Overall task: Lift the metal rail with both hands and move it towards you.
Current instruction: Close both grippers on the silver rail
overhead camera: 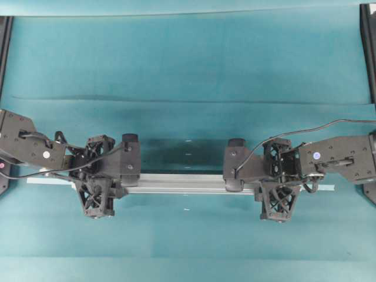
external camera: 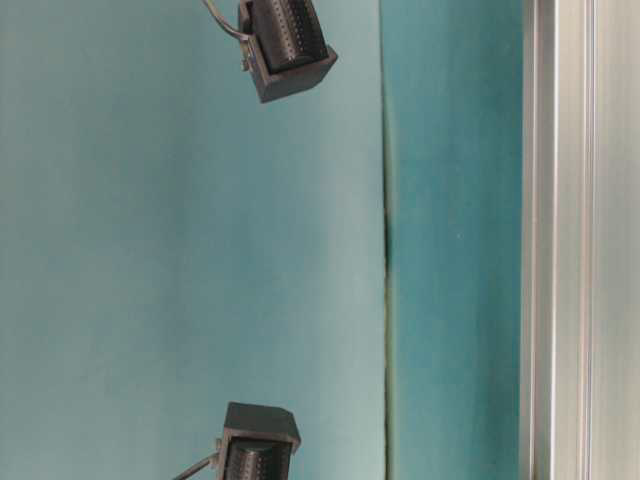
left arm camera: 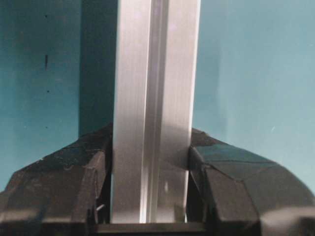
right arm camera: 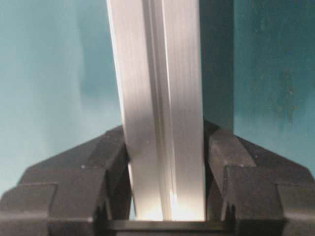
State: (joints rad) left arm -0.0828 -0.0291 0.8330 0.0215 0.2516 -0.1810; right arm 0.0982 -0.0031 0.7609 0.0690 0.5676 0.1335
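The metal rail (overhead camera: pixel 182 182) is a silver grooved bar lying left to right across the middle of the teal mat. My left gripper (overhead camera: pixel 94 179) is shut on its left part and my right gripper (overhead camera: pixel 279 181) on its right part. In the left wrist view the rail (left arm camera: pixel 157 73) runs up between the black fingers (left arm camera: pixel 211 172), which press both its sides. The right wrist view shows the same hold on the rail (right arm camera: pixel 157 64), fingers (right arm camera: pixel 108 162) tight against it. A dark shadow lies beside the rail in both wrist views, offset from it.
A thin pale strip shows past each gripper (overhead camera: pixel 47 180), (overhead camera: pixel 323 188). Black frame posts stand at the far corners (overhead camera: pixel 4 47), (overhead camera: pixel 369 47). In the table-level view two black blocks (external camera: pixel 285 45), (external camera: pixel 258 445) hang before the teal backdrop, and a silver bar (external camera: pixel 560 240) fills the right edge.
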